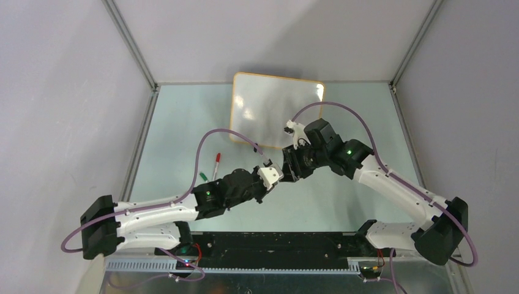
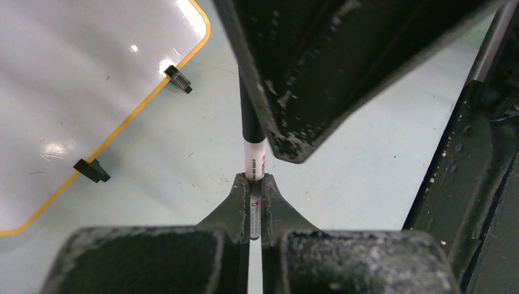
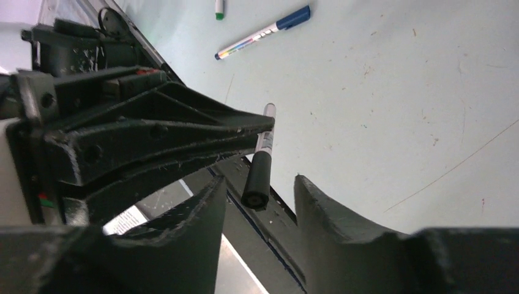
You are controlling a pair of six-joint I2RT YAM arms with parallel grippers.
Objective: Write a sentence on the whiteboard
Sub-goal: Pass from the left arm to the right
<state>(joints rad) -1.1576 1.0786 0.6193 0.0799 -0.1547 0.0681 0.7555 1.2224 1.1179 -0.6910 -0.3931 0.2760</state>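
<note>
The whiteboard (image 1: 278, 110) lies at the far middle of the table, white with an orange rim. It also shows in the left wrist view (image 2: 73, 79) with its two black clip feet. No sentence shows on it. My left gripper (image 2: 256, 184) is shut on a black-capped marker (image 2: 253, 153) by its white barrel and holds it above the table. My right gripper (image 3: 260, 190) is open, with its jaws on either side of the marker's black cap (image 3: 257, 180), not touching it. In the top view the left gripper (image 1: 273, 173) and right gripper (image 1: 286, 166) meet tip to tip just in front of the board.
A red marker (image 1: 216, 164) and a green marker (image 1: 202, 176) lie on the table just behind my left arm. A blue-capped marker (image 3: 263, 32) lies on the table in the right wrist view. Grey walls close in the table.
</note>
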